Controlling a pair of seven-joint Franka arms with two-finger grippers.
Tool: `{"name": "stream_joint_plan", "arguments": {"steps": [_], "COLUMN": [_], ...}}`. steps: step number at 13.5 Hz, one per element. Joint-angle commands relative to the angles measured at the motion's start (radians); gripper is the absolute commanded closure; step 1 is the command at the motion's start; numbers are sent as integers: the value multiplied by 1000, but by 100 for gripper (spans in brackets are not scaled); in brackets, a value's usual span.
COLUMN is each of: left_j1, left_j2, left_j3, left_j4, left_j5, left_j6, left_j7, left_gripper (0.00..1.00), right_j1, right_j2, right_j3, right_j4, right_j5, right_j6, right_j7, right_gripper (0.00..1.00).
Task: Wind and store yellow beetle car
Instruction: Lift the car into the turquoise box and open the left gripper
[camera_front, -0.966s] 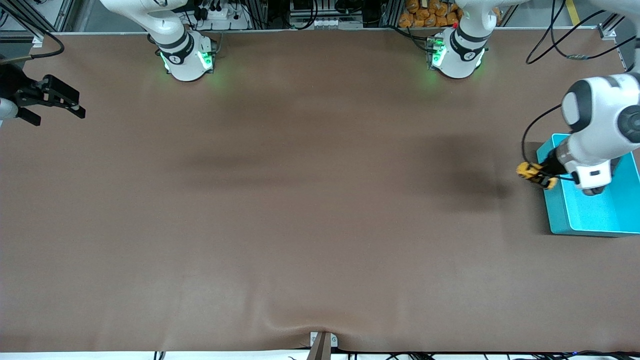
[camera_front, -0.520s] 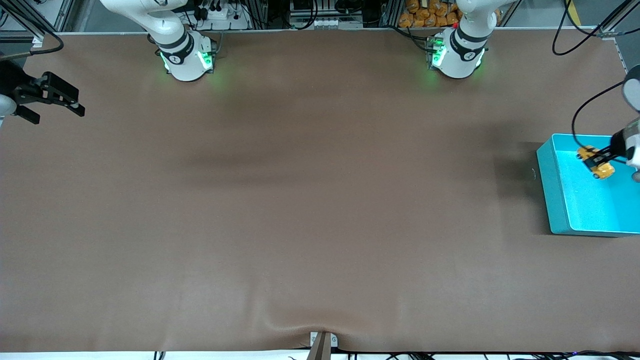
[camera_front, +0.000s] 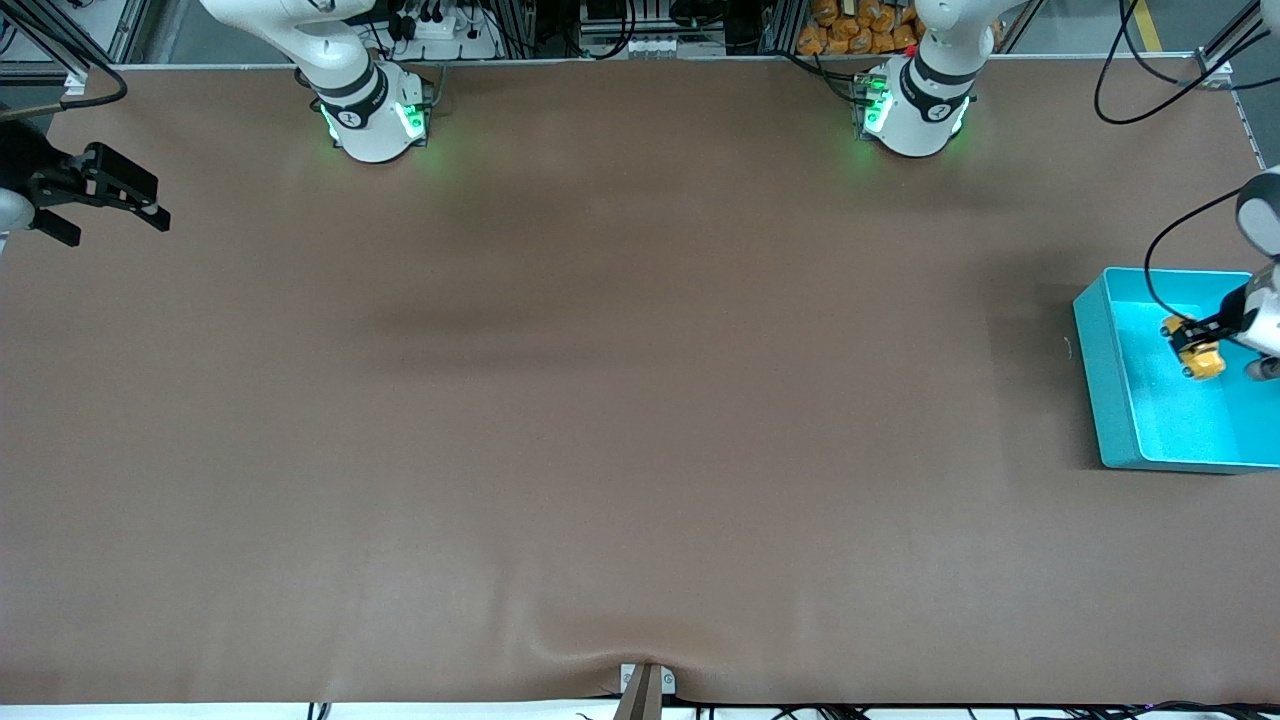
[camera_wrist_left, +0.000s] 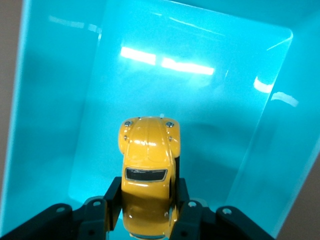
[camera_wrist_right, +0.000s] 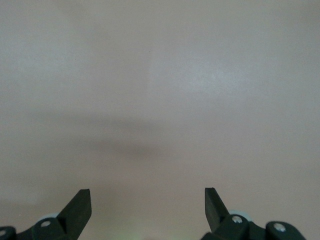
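Yellow beetle car (camera_wrist_left: 149, 165) held over teal bin (camera_front: 1110, 390).

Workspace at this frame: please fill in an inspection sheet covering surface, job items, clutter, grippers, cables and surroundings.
Surface: brown table mat, slightly wrinkled at the edge nearest the front camera.
Job's things: yellow beetle car held over the teal bin, at the left arm's end of the table.
Clutter: nothing seen.
Grippers: left gripper shut on the car over the bin; right gripper open, waiting over the right arm's end.
Cables: black cable loops along the left arm.
Surroundings: equipment racks by the arm bases.
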Motion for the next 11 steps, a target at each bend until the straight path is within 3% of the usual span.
{"name": "stream_joint_plan", "arguments": {"steps": [1,4,9,10,11], "left_j1": [6,29,50,50,50], "left_j2": [58,107,186,190,192], "left_j3": [-7,-7,-7,-7,-7], "left_j4": [54,88,109,111,111], "left_j5": [27,29,27,27,27], "left_j6": [1,1,68,70,70], "left_j7": [87,182,184,184,184], "left_gripper": [92,92,88,81,65], "right_j1": [-12,-12,-10,-10,-10], "right_j2": [-16,-15,-13,-13,-13], "right_j3": [10,10,10,10,10], "right_j4": [-3,-3,-4,-3,-3], "right_j5": [-7,-6,-4,-4,-4], "right_j6": [-12,-12,-12,-12,-12], "right_j7": [8,6,8,8,6], "right_gripper": [0,0,0,0,0]}}
